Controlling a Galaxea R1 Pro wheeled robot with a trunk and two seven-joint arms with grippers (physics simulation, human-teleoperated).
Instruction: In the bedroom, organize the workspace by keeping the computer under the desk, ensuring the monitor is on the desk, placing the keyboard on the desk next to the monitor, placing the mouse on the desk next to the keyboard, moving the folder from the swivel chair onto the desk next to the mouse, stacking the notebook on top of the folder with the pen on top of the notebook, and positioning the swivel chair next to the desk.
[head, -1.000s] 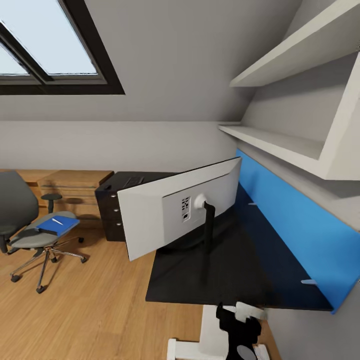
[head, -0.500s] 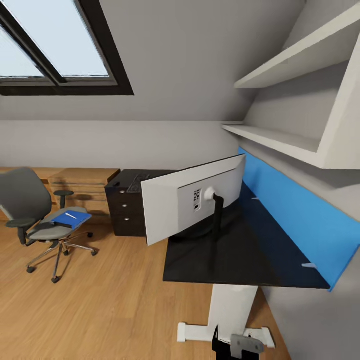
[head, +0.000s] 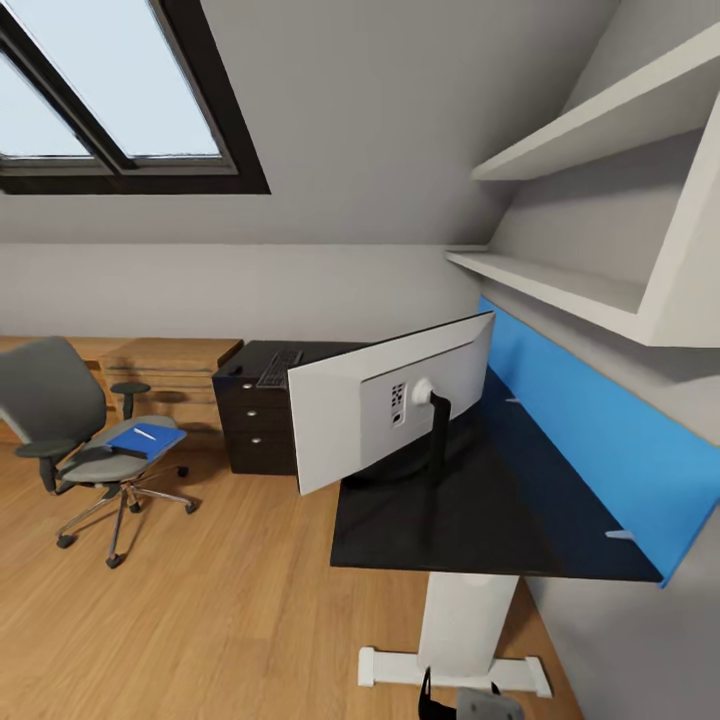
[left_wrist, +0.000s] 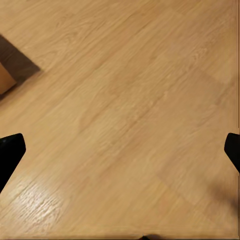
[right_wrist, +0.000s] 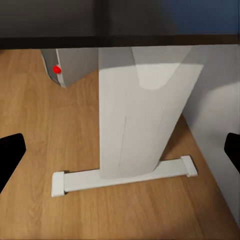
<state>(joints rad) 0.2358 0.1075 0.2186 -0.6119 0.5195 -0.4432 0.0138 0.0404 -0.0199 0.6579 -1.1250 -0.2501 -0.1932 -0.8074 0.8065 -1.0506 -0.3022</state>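
The white-backed monitor (head: 395, 400) stands on the black desk (head: 500, 520) with its rear toward me. At the left the grey swivel chair (head: 70, 430) sits apart from the desk. A flat blue folder or notebook (head: 148, 440) lies on its seat with a white pen (head: 146, 433) on top. The dark keyboard (head: 280, 368) rests on the black drawer cabinet (head: 255, 415). In the right wrist view a grey computer case (right_wrist: 70, 67) with a red light stands under the desk, beyond my open right gripper (right_wrist: 120, 152). My left gripper (left_wrist: 120, 152) hangs open over bare wood floor.
The desk's white leg (right_wrist: 142, 120) and its foot bar (right_wrist: 125, 177) stand close ahead of the right gripper. A blue back panel (head: 590, 440) and white wall shelves (head: 560, 285) line the right. A low wooden unit (head: 170, 365) sits by the far wall.
The whole head view has shifted, so the camera moved. My black arm part at the bottom edge has sunk lower in the picture. The chair, monitor and desk stay put.
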